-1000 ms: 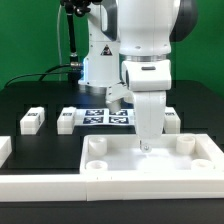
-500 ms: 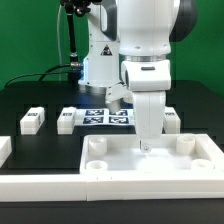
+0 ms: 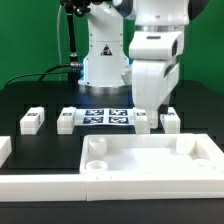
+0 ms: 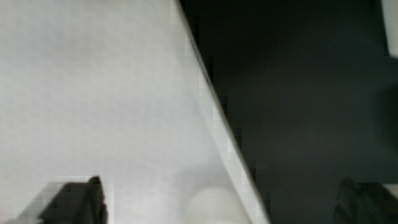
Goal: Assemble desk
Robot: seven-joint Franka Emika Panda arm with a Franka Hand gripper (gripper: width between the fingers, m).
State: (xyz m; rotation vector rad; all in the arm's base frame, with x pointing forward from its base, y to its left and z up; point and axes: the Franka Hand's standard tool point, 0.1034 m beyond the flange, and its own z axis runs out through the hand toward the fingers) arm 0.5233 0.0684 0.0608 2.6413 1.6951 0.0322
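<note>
While jaws hang wide apart, empty | desk top (image 3: pixel 150 160) far rim below, clear gap

The exterior view sits low and close at the front of the table (image 3: pixel 30 100), facing the arm head-on, with the desk top (image 3: pixel 150 165) in the foreground below the gripper (image 3: pixel 148 118). The wrist view looks down from just behind the gripper (image 4: pixel 217 205); its fingertips (image 4: pixel 71 203) frame a very near, blurred stretch. Both views share the desk top's (image 4: pixel 89 100) edge under the hand and the dark table (image 4: pixel 302 100) beside it.
</note>
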